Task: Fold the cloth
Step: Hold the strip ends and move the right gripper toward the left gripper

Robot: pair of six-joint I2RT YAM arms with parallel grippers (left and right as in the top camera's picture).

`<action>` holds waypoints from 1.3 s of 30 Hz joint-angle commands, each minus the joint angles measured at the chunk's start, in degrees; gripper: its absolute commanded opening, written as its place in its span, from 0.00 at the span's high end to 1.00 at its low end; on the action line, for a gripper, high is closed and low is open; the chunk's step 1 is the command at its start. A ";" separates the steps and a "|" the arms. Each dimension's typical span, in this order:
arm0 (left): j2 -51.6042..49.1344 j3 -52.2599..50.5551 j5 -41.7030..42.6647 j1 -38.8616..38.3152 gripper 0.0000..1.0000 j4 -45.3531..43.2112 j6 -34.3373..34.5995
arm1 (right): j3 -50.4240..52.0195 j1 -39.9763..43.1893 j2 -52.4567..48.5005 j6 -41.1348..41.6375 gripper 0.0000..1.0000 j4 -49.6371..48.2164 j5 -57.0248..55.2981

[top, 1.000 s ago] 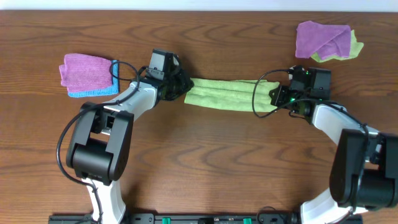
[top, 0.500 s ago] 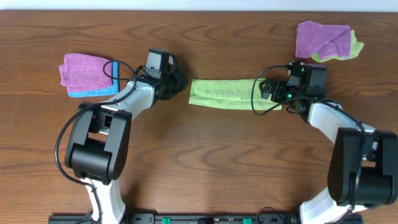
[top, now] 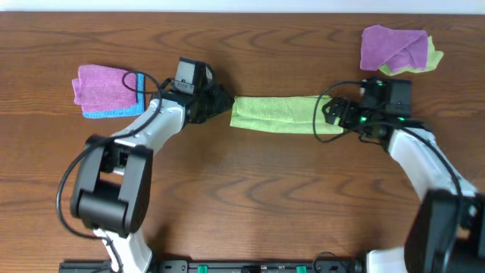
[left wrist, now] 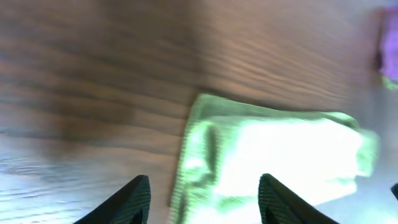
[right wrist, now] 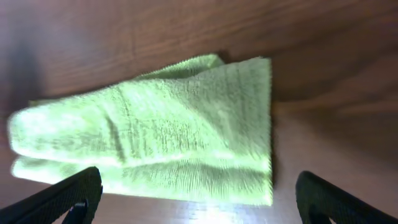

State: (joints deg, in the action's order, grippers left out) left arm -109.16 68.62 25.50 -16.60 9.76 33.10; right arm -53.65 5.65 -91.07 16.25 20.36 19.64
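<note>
Since the cloth lay flat as a long folded strip on the table, one end by each arm, it looked set for a crosswise fold. Left gripper sat at its left end, jaws partly apart, gripping nothing; right gripper spread wide over the right end, empty. No readable writing.

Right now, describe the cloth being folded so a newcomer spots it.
On the wooden table, look between the left gripper and the right gripper. The lime-green cloth lies there alone, a long folded strip; the other cloths are purple-topped piles far left and back right.
</note>
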 commanded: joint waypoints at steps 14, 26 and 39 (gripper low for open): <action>-1.38 1.77 -8.98 -8.94 0.94 -7.28 3.34 | -0.87 3.06 7.50 3.74 0.01 19.28 1.64; -8.17 1.79 -9.53 -8.94 0.94 -10.93 4.17 | -0.22 3.06 -0.39 5.77 0.01 11.56 1.64; -12.35 1.79 -9.99 -8.94 0.94 -8.35 4.17 | -0.22 2.84 -8.66 11.21 0.01 3.48 5.03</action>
State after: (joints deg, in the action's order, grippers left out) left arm -118.98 70.13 16.91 -25.61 0.25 37.50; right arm -53.84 8.40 -99.11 25.52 24.86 23.68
